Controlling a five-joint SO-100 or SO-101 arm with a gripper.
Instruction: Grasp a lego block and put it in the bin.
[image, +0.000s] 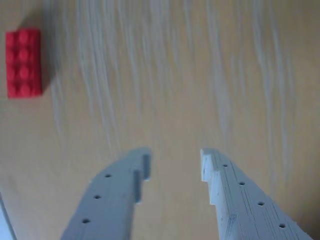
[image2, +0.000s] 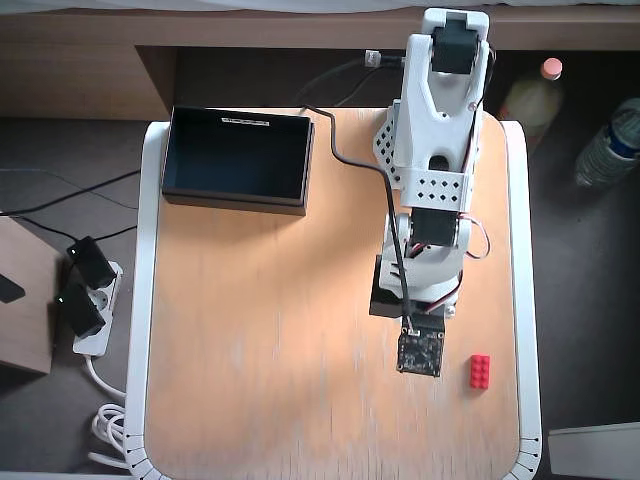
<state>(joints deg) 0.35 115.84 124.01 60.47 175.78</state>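
The red lego block lies flat on the wooden table at the upper left of the wrist view. My gripper is open and empty, its two grey fingers coming in from the bottom edge, apart from the block and to its right. In the overhead view the block lies near the table's right edge, just right of the arm's wrist camera, which hides the fingers. The black bin stands open and empty at the table's back left corner, far from the block.
The arm's white base stands at the back of the table. A black cable runs from the bin's corner along the arm. Bottles stand on the floor at the right; a power strip lies at the left.
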